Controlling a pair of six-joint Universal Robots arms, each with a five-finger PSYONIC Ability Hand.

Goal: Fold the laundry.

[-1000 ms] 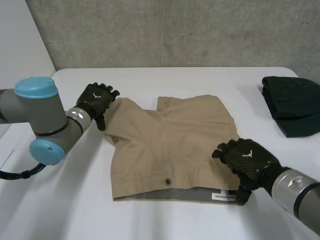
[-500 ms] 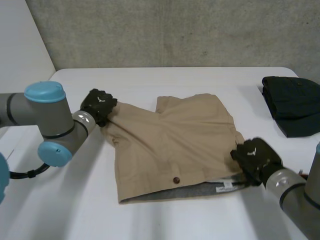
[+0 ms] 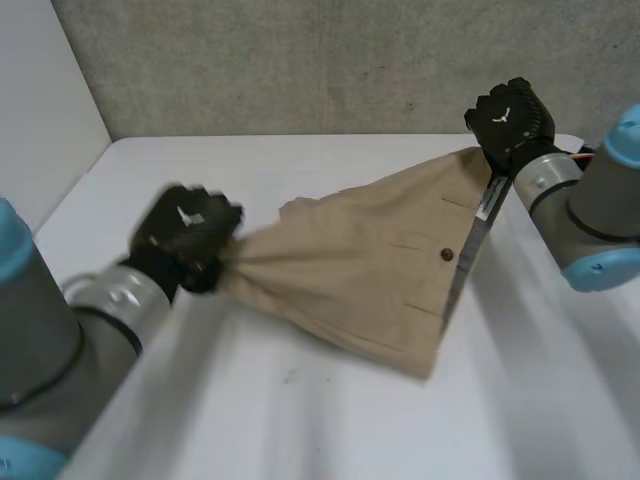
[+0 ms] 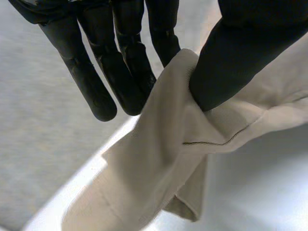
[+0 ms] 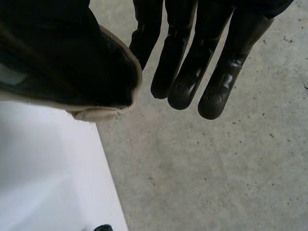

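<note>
Pinching one end of the tan shorts (image 3: 350,265) between thumb and fingers, the left hand (image 3: 185,232) holds it low at the near left. The cloth hangs stretched over the white table (image 3: 300,420) to the far right, where the right hand (image 3: 510,118) clamps the waistband high between thumb and fingers. Either shallow pinch might slip under tension, dropping the shorts crumpled. The waistband's white label (image 3: 487,205) is unreadable.

My white table (image 3: 330,440) runs back to a grey concrete wall (image 3: 300,60). A few faint marks show on its surface, well to the left of the lowest corner of the tan shorts (image 3: 370,270). Whether that corner touches the table, I cannot tell.
</note>
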